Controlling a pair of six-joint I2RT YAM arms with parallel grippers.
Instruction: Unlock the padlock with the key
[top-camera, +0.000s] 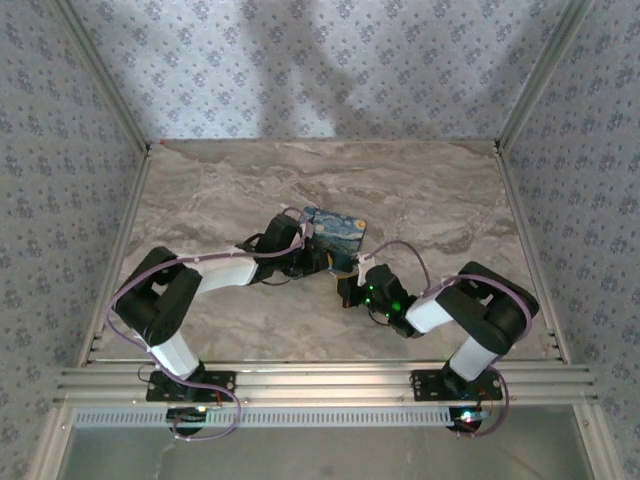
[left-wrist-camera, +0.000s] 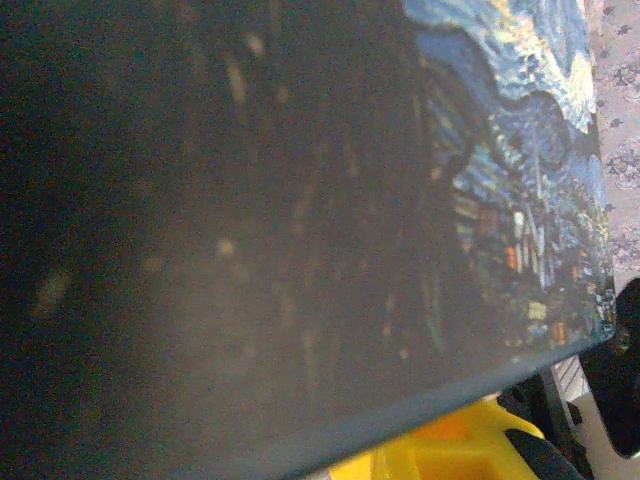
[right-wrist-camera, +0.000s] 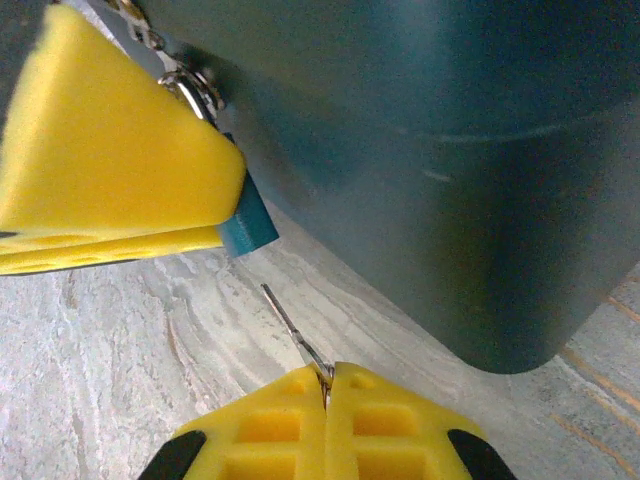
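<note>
The padlock (right-wrist-camera: 250, 226) is a tiny teal block whose silver shackle (right-wrist-camera: 196, 86) hangs at the front of the dark teal box (right-wrist-camera: 450, 150). My left gripper (top-camera: 320, 260) is shut on the padlock; its yellow fingers (right-wrist-camera: 110, 150) cover most of it, leaving one corner showing. My right gripper (right-wrist-camera: 327, 372) is shut on the key (right-wrist-camera: 290, 320). The thin blade points up and left at the padlock, its tip a short gap below it, not touching. In the left wrist view the box lid (left-wrist-camera: 250, 220) sits very close, above a yellow finger (left-wrist-camera: 465, 450).
The box (top-camera: 336, 228) has a blue-and-yellow swirl print on its lid and stands mid-table on the marble-patterned top (top-camera: 200, 200). Both arms meet just in front of it. Patterned walls (top-camera: 60, 150) close in the left, right and back sides.
</note>
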